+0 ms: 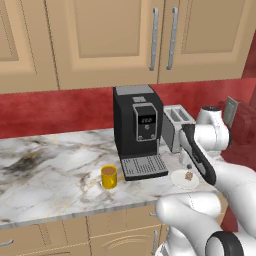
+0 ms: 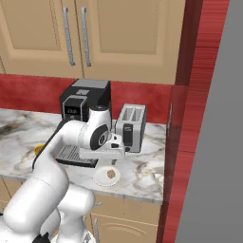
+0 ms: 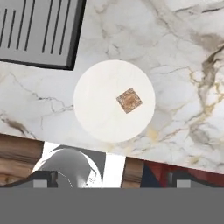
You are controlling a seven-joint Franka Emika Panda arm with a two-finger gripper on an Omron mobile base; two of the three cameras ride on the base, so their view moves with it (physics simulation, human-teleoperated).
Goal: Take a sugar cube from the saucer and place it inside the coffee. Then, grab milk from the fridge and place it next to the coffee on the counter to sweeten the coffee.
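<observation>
A tiny light-brown sugar cube (image 3: 129,100) (image 1: 189,175) (image 2: 111,173) lies right of centre on the round white saucer (image 3: 100,113) (image 1: 179,181) (image 2: 100,179), which sits near the front edge of the marble counter (image 1: 55,170). My gripper (image 3: 113,179) (image 2: 114,159) hangs open above the saucer, pointing down, with nothing between its fingertips (image 3: 43,179). The coffee, a yellow mug (image 1: 109,176) of brown liquid, stands left of the saucer in front of the coffee machine; my arm mostly hides the mug (image 2: 39,150) in the right base view. The milk is out of view.
A black coffee machine (image 1: 138,125) with a grey drip tray (image 3: 39,30) stands behind the mug. A silver toaster (image 2: 131,121) sits at the back right. A tall grey surface (image 2: 213,142) rises at the far right, past a red wall. Tan cabinets hang overhead.
</observation>
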